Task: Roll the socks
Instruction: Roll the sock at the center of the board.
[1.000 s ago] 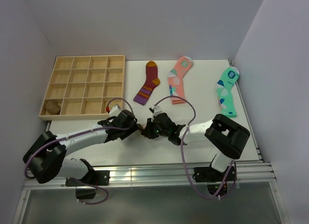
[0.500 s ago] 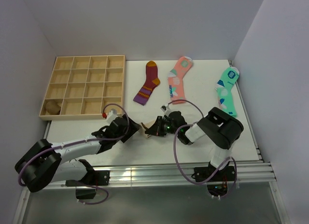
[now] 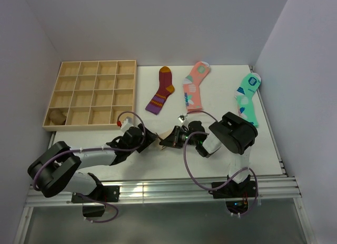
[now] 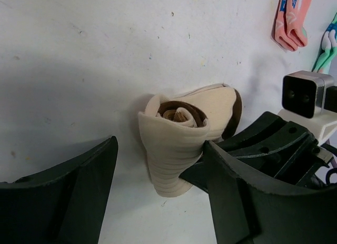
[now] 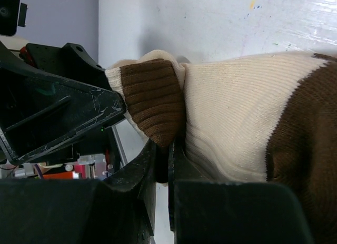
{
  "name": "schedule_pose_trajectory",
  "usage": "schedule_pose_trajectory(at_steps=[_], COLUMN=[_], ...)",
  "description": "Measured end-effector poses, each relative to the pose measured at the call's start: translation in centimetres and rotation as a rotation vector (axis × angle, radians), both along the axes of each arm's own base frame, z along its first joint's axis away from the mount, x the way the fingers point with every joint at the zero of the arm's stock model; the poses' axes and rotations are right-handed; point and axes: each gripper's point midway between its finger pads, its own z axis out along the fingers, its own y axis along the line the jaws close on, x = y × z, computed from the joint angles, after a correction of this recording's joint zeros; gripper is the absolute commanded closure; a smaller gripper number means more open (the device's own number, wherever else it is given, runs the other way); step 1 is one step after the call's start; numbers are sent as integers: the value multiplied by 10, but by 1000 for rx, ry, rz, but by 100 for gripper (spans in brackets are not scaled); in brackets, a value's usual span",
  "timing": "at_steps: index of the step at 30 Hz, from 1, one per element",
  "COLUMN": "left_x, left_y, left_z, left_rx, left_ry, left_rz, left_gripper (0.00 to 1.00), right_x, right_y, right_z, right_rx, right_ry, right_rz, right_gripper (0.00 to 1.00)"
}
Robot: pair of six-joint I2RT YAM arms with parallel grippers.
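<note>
Socks point(image 4: 176, 144), rolled, sit inside the wide-apart left gripper point(image 4: 160, 168); right gripper point(image 5: 164, 154), clamped on their cuff point(image 5: 152, 97), should stretch it fully over.

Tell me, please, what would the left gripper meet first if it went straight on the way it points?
Probably the rolled socks, standing ahead between the open fingers of the left gripper; the right gripper pinching them sits close beside.

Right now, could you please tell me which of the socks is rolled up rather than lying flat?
The beige sock with the dark brown band; the maroon striped sock, pink sock and mint-green sock all lie flat.
</note>
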Motion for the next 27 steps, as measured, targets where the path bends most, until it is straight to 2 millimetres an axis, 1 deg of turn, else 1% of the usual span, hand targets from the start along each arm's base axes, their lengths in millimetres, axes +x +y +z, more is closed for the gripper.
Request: schedule_pose_trajectory(at_steps=[4, 10, 11, 13, 14, 16, 17, 19, 20, 22, 23, 24, 25, 27], left_x=[3, 11, 11, 12, 13, 13, 12, 12, 12, 12, 12, 11, 11, 11], left_y=[-5, -17, -19, -21, -22, -23, -22, -22, -22, -24, -24, -25, -25, -25], left_z=[-1, -4, -4, -6, -7, -9, -10, -11, -11, -10, -10, -10, -10, -10], left_rx=[-3, 6, 5, 8, 8, 15, 19, 25, 27, 31, 37, 42, 45, 54], left_ry=[-8, -4, -5, 0, 2, 6, 9, 13, 15, 17, 21, 25, 27, 32], left_rz=[-10, -41, -45, -50, -53, -57, -58, -61, -64, -70, -74, -78, -80, -83], left_gripper=[32, 39, 42, 45, 51, 58, 65, 71, 77, 83, 87, 88, 91, 91], right_x=[0, 0, 0, 0, 1, 0, 0, 0, -1, -1, -1, -1, -1, -1], right_y=[0, -1, -1, -1, -1, -1, -2, -2, -3, -4, -6, -7, -10, -15], right_z=[0, 0, -1, 0, 0, 0, 0, 0, 1, 2, 3, 4, 5, 6], right_rx=[13, 19, 19, 19, 18, 15, 13, 5, 0, -19, -32, -45, -66, -106], right_ry=[14, 25, 25, 25, 26, 28, 27, 25, 25, 19, 17, 12, 8, 1], right_rz=[1, 0, 0, 0, -1, -2, -1, 2, 3, 3, 1, -2, -6, -18], right_gripper=[100, 100, 100, 100, 100, 100, 100, 93, 86, 78, 71, 68, 66, 64])
